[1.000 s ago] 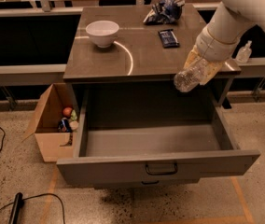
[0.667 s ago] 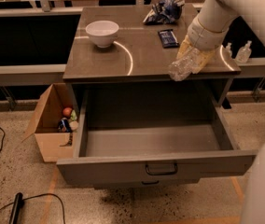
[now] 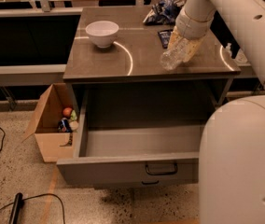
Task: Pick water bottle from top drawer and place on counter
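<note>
The gripper (image 3: 183, 45) is opening around the water bottle (image 3: 171, 58), letting go of its upper end. The claw is hanging off the white arm (image 3: 202, 8) that comes in from the top right, and it sits over the right front part of the counter (image 3: 100, 62). The bottle is tilted, low end pointing down and left toward the counter's front edge. Can't tell whether that end is actually touching the surface or just above it.

Also on the counter: a white bowl (image 3: 102, 32) at the back left, a dark flat packet (image 3: 164, 37) just behind the gripper, and a blue crinkly bag (image 3: 163, 10) at the back.

Below, the top drawer (image 3: 123, 169) is pulled all the way out, its dark loop handle (image 3: 161, 168) on the front panel. A cardboard box (image 3: 46, 134) sits on the floor just left of the cabinet with a few small items in it. The robot's big white body (image 3: 240, 162) fills the lower right corner.
</note>
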You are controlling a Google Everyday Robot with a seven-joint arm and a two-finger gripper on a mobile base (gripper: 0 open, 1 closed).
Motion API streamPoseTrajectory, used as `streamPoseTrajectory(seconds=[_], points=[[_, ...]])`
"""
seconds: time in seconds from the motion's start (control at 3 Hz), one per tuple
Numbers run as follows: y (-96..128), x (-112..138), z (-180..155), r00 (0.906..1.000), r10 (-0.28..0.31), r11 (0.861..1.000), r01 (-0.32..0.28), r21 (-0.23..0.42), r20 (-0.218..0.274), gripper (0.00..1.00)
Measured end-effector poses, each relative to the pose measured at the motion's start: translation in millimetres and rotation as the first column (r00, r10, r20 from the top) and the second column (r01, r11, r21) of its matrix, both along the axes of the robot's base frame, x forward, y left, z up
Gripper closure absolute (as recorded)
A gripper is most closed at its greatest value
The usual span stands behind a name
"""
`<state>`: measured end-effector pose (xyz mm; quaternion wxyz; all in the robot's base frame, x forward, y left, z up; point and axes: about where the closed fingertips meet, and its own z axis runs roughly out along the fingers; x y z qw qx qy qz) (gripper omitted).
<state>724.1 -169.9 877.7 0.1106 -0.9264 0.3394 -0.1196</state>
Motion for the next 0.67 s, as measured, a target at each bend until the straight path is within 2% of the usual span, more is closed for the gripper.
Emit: streamPoseTrajectory(seconds=[0.67], points=[[3.1, 21.4, -2.5, 0.9999, 0.011, 1.000, -0.011, -0.008, 0.006, 0.13]])
